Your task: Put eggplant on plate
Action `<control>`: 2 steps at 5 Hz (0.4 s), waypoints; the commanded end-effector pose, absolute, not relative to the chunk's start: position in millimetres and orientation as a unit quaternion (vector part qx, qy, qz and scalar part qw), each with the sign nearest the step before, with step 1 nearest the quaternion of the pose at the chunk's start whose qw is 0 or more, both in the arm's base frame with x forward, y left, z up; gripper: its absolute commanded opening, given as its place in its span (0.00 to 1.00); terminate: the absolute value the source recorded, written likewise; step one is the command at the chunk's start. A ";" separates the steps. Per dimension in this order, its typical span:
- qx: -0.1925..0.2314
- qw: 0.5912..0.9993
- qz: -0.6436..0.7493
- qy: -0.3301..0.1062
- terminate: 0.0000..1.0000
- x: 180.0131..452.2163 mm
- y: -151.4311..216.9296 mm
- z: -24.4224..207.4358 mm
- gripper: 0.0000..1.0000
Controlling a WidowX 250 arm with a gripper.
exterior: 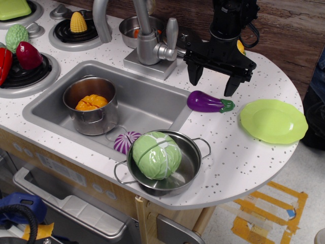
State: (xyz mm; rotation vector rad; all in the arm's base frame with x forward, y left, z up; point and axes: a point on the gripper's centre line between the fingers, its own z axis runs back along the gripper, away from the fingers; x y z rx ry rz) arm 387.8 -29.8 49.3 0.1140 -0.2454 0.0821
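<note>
Hand [213, 77] spread above glossy purple, green-capped eggplant [208, 102], seemingly apart.

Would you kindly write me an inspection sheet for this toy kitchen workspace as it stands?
Surface: speckled white counter with sink.
Job's things: eggplant lying on counter, apart from plate, which holds nothing.
Clutter: cabbage in steel pan; orange toy in pot; striped vegetable; corn.
Grippers: gripper open, above eggplant, holding nothing.
Cables: black cable behind arm.
Surroundings: wooden wall, taped floor.
</note>
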 end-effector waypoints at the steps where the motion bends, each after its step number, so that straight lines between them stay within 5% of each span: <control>1: 0.057 0.990 0.041 -0.122 0.00 387.8 -29.8 49.3 1.00; 2: 0.081 0.981 0.121 -0.128 0.00 394.5 -23.2 56.2 1.00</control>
